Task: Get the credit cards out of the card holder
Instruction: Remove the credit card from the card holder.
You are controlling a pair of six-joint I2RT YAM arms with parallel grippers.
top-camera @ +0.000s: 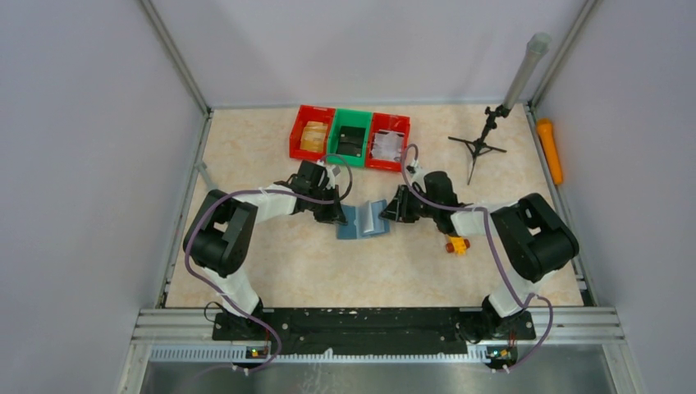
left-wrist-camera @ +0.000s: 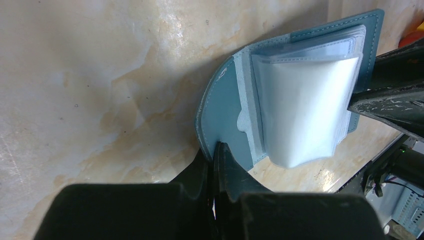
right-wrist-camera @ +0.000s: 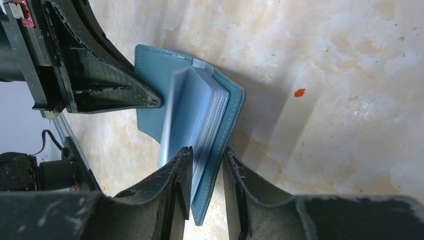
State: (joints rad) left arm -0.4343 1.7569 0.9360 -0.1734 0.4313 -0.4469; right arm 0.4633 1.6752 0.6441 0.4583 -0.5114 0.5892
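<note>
Card holder [top-camera: 364, 220] lies spread open mid-surface [top-camera: 328, 271], between both arms. Left fingers [left-wrist-camera: 232, 172] are clenched on one cover's edge, likely pinning it. Right fingers [right-wrist-camera: 175, 172] straddle the other cover and clear sleeves [left-wrist-camera: 300, 110]; whether they press, I cannot tell. Count: one holder, no card out, three bins [top-camera: 332, 135] behind.

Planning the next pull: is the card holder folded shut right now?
No, in the left wrist view the card holder lies open on the table, its clear sleeves fanned up from the spine.
</note>
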